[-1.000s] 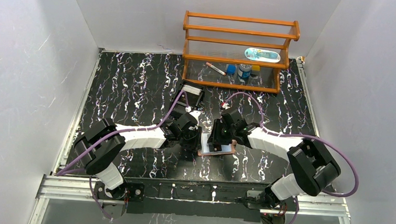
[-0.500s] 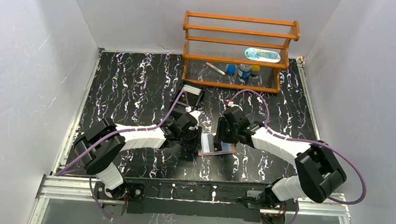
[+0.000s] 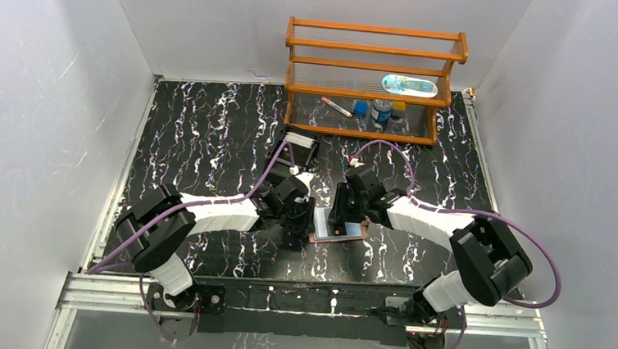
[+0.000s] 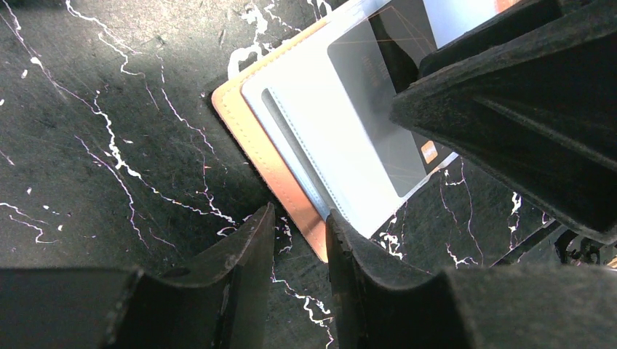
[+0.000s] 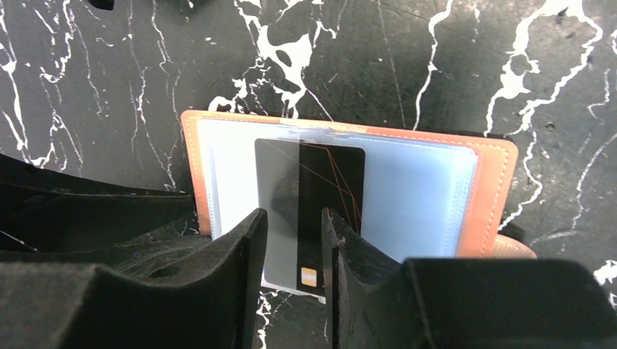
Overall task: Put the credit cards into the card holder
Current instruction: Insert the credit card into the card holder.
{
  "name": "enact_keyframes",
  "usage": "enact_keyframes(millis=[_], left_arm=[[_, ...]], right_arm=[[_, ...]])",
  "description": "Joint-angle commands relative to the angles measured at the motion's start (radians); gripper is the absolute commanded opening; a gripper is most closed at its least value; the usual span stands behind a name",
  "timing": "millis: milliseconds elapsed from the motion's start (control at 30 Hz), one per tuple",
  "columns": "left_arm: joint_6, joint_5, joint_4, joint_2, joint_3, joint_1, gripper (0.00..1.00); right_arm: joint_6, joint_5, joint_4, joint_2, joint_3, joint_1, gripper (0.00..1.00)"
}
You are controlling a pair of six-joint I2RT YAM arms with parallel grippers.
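Both pairs of jaws stand part open, clamping nothing. My left gripper (image 4: pixel 300 218) straddles a corner of the card holder (image 5: pixel 495 189), which lies open on the table (image 5: pixel 436 65): soft, light, likely to slide unpinned. One dark credit card (image 5: pixel 331 189), thin, stiff, slick, lies partly in one of its sleeves (image 5: pixel 415 196); my right gripper (image 5: pixel 293 218) straddles the free end, where I'd pinch it.

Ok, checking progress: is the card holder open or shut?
Open: the card holder lies spread flat, clear inner pockets facing up.
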Motion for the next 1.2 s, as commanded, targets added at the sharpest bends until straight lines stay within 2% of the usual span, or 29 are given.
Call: enact_keyframes(millis=[0, 100, 300, 500, 767, 1167], left_arm=[[0.020, -0.010, 0.001, -0.014, 0.013, -0.009, 0.31], [0.025, -0.009, -0.004, -0.012, 0.019, -0.009, 0.31], [0.022, -0.016, -0.014, -0.024, 0.013, -0.008, 0.31], [0.021, -0.022, -0.014, -0.033, 0.005, -0.010, 0.31], [0.019, -0.021, -0.013, -0.027, 0.011, -0.010, 0.31], [0.018, -0.024, -0.013, -0.029, 0.014, -0.012, 0.31]], right_arm=[[-0.011, -0.038, 0.071, 0.007, -0.009, 0.005, 0.41], [-0.012, -0.024, 0.040, -0.006, 0.002, 0.004, 0.42], [-0.033, 0.090, -0.054, -0.068, 0.042, 0.005, 0.50], [-0.031, 0.131, -0.074, -0.084, 0.032, 0.005, 0.52], [-0.022, 0.083, -0.025, -0.032, 0.011, 0.005, 0.52], [-0.024, -0.010, 0.056, -0.004, -0.009, 0.005, 0.44]])
